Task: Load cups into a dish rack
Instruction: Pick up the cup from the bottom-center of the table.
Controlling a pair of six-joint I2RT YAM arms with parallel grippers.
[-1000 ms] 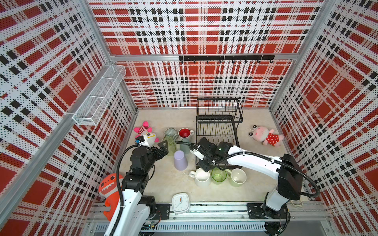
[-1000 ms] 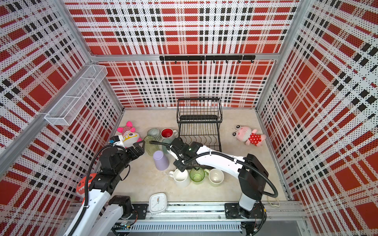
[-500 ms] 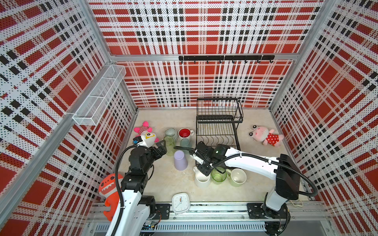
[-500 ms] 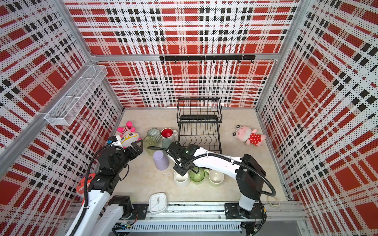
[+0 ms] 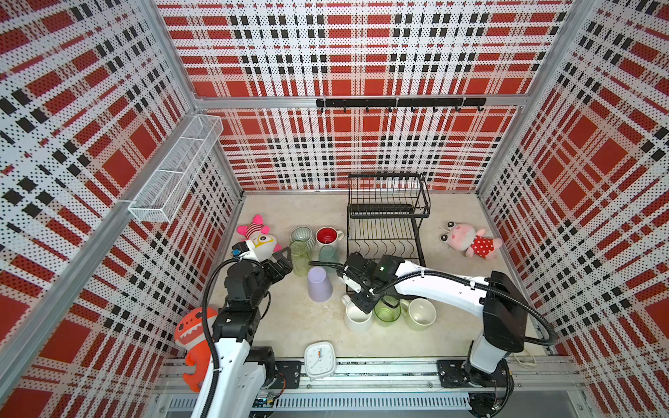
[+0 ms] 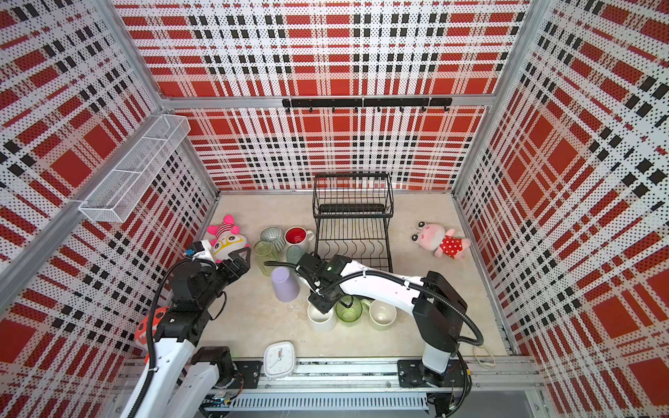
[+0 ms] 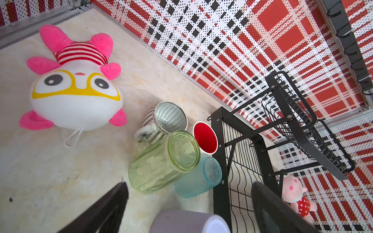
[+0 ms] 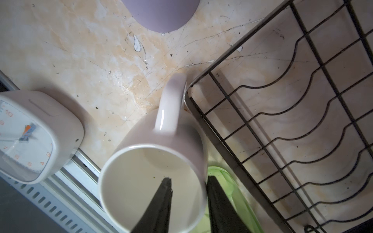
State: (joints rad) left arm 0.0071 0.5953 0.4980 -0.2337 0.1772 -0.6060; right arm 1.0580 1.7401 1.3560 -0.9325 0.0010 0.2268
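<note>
**A:** How many cups are there, and where do they stand?

**B:** I count eight, all on the table [image 5: 289, 325] and outside the one black wire rack [image 5: 389, 210]. Five cluster left of it: a ribbed mug [image 5: 302, 234], a red-lined mug [image 5: 327, 236], a tall green glass [image 5: 299, 257], a teal tumbler [image 5: 327, 253] and an upturned lavender tumbler [image 5: 319, 284]. Three line up in front: a white mug [image 5: 358, 318], a short green glass [image 5: 387, 313] and a pale-green mug [image 5: 420, 314].

**A:** And your two grippers?

**B:** My left gripper [image 5: 287, 258] is spread wide with nothing between its fingers, just beside the tall green glass. My right gripper [image 8: 189, 179] straddles the white mug's wall, one finger inside and one outside. It is not squeezing yet.

**A:** Anything else?

**B:** Three plush toys: a bespectacled one [image 5: 255, 235], a pink one [image 5: 468, 240] and an orange one [image 5: 193, 336]. There is also one square clock [image 5: 319, 360] and one white mesh basket [image 5: 177, 170] on the wall.
</note>
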